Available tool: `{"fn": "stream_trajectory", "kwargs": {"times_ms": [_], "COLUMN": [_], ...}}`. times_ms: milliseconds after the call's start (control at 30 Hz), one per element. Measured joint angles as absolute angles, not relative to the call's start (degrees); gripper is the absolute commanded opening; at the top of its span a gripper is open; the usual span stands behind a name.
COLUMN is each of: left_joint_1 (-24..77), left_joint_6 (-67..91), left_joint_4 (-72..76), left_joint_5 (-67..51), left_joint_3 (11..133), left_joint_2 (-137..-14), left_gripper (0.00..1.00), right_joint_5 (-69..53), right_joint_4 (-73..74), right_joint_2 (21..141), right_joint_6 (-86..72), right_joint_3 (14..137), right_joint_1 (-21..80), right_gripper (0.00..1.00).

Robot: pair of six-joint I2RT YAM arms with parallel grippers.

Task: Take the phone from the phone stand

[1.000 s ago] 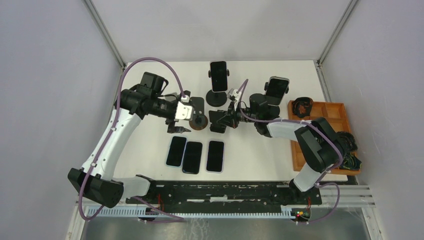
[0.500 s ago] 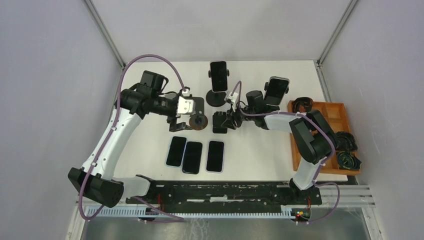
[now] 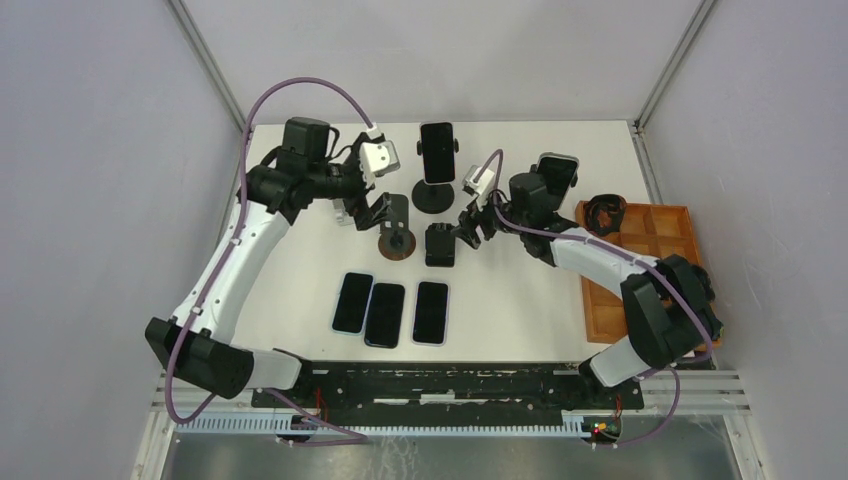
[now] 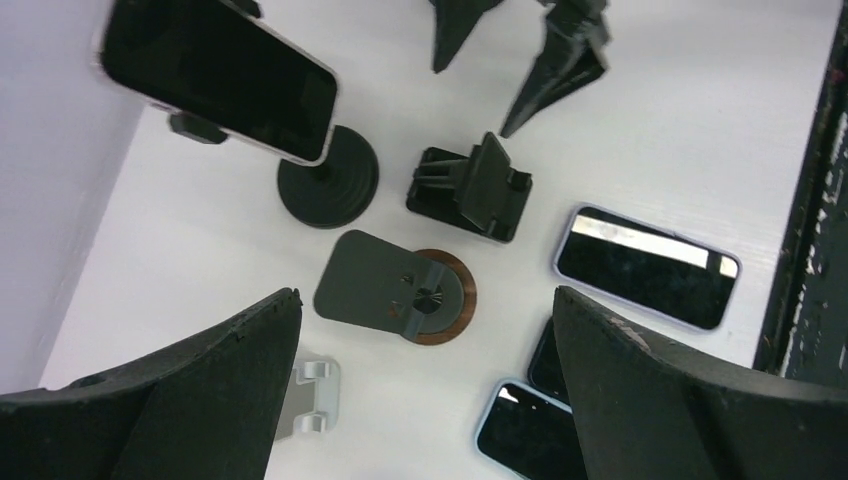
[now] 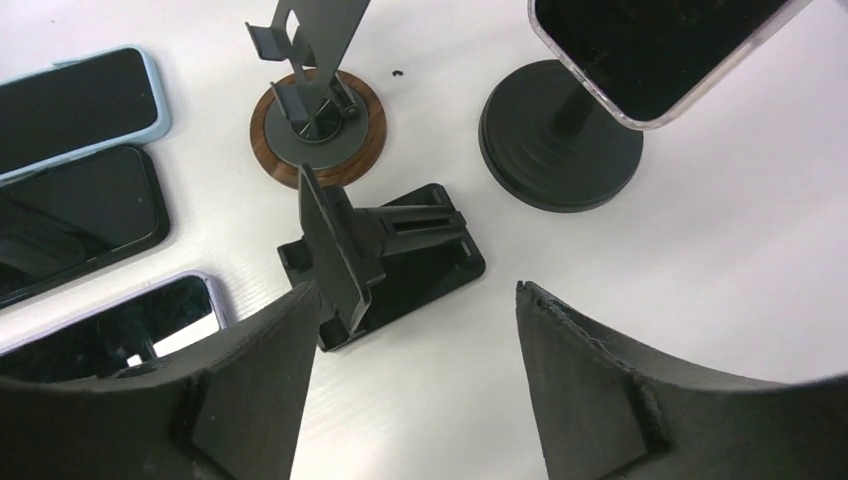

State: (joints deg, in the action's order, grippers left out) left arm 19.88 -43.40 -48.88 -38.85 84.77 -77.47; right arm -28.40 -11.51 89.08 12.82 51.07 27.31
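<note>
The left claw (image 4: 420,298) and right claw (image 5: 412,287) hover wide open.

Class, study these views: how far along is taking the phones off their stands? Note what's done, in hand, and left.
Done: three phones lie flat on the table, and the wood-based stand and black folding stand are empty. In hand: nothing; the left gripper and right gripper hover open. Left: the rear phone on the round black stand and the tray-side phone sit mounted.

White-and-black arms (image 3: 225,270), purple cables (image 3: 301,85)
</note>
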Motion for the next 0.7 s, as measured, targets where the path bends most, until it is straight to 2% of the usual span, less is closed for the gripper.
{"fn": "stream_trajectory", "kwargs": {"times_ms": [267, 567, 700], "left_joint_1": [19.68, 17.78, 16.75], "left_joint_6": [-31.97, -17.78, -14.74], "left_joint_4": [-39.16, -33.30, -32.56], "left_joint_5": [-31.11, -31.29, -33.74], "left_joint_3": [87.15, 101.91, 107.53], "left_joint_2": [-79.88, -99.20, -106.67], "left_gripper": [1.00, 0.99, 0.92], "right_joint_5": [-26.89, -32.64, -34.94], "right_joint_4": [-12.12, -12.01, -12.32], "right_joint_2": [77.14, 72.79, 72.75], "right_joint_6": [6.07, -9.41, -13.74], "right_joint_3": [47.83, 54.43, 55.18], "right_joint_1": [27.33, 27.31, 27.31], "right_gripper": [0.98, 0.98, 0.98]}}
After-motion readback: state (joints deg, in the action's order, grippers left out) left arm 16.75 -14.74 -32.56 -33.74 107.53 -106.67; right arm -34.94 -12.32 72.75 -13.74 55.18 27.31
